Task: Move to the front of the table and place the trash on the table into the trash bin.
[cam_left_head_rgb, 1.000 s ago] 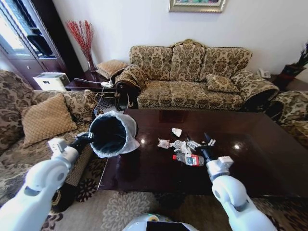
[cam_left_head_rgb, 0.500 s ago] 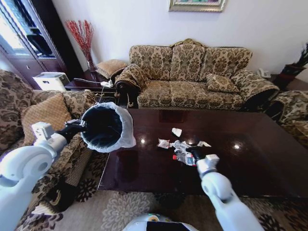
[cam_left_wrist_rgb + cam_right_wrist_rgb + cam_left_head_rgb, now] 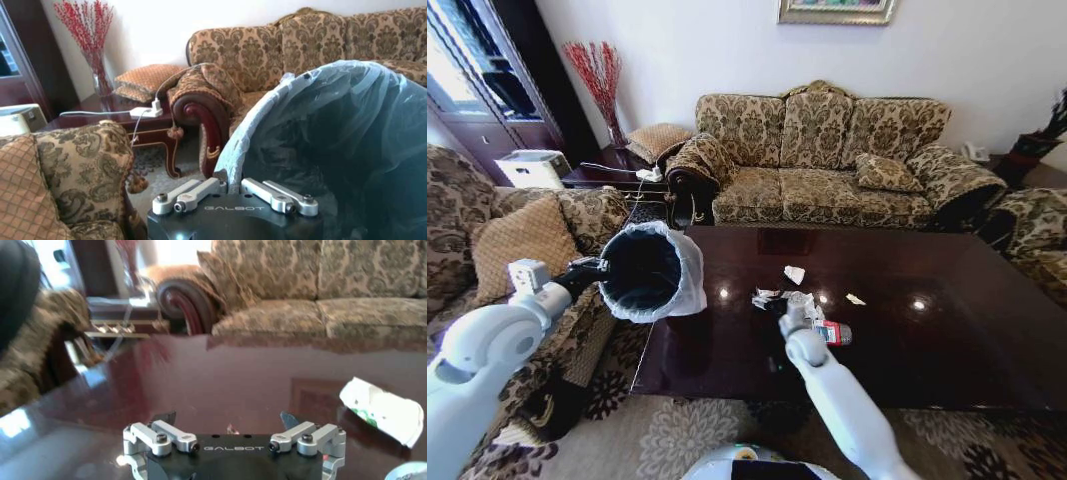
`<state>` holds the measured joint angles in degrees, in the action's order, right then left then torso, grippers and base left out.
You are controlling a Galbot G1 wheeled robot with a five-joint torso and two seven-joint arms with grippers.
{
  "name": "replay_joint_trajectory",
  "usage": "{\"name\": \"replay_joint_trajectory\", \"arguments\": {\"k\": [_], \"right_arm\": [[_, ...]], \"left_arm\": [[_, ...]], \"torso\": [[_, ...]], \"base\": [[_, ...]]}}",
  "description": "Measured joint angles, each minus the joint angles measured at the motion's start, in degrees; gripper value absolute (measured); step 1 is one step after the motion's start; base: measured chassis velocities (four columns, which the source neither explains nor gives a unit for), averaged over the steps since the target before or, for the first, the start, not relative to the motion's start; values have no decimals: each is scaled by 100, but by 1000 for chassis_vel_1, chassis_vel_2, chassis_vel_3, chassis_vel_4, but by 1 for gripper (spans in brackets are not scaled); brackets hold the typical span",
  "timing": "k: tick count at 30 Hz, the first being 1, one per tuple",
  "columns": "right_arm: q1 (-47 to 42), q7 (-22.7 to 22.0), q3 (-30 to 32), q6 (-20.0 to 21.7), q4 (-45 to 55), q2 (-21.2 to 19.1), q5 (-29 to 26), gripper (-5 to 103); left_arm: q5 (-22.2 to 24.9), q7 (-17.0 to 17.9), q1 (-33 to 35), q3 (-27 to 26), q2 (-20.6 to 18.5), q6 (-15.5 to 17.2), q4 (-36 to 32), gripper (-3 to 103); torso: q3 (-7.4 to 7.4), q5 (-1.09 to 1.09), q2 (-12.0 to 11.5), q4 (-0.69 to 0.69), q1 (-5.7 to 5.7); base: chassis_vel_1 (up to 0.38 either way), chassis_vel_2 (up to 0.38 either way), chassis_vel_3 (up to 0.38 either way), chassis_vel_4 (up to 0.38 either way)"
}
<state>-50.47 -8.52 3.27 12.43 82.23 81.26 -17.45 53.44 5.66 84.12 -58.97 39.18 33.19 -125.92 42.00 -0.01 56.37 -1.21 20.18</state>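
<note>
the table (image 3: 947, 340) is a broad rectangle of dark, glossy reddish-brown wood with a square inlay panel, reflecting ceiling lights. its load sits left of centre. one white paper scrap (image 3: 795, 274) lies toward twelve o'clock of the cluster. a crumpled scrap (image 3: 764, 297) lies at nine o'clock. a small clear bottle (image 3: 833, 333) with a red label lies on its side at five o'clock. a tiny white scrap (image 3: 855, 299) lies apart at three o'clock.
</note>
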Motion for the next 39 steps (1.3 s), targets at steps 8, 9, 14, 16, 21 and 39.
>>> {"name": "replay_joint_trajectory", "arguments": {"k": [8, 9, 14, 16, 21, 39], "right_arm": [[-148, -50, 92, 339, -32, -65, -8, 95], [-148, -50, 92, 339, -32, -65, -8, 95], [-256, 10, 146, 355, 5, -129, -52, 80], [-296, 13, 158, 358, 27, -151, -108, 68], [-330, 14, 171, 359, 84, -177, -146, 52], [-776, 118, 682, -318, 2716, -1064, -675, 8]], "left_arm": [[0, 4, -96, 107, -28, 1, 95, 0], [0, 4, -96, 107, -28, 1, 95, 0], [0, 7, -108, 159, -8, 0, 105, 0], [1, 7, -110, 158, -6, -2, 102, 0], [4, 4, -104, 139, 34, -10, 72, 0], [1354, 446, -99, 144, -1226, 353, 206, 0]], "torso": [[0, 0, 0, 3, -1], [0, 0, 0, 3, -1], [-1, 0, 0, 3, -1], [-1, 1, 0, 2, -1], [-1, 2, 0, 3, -1], [0, -1, 0, 3, -1]], "base": [[0, 0, 0, 0], [0, 0, 0, 0], [0, 0, 0, 0], [0, 0, 0, 0], [0, 0, 0, 0], [0, 0, 0, 0]]}}
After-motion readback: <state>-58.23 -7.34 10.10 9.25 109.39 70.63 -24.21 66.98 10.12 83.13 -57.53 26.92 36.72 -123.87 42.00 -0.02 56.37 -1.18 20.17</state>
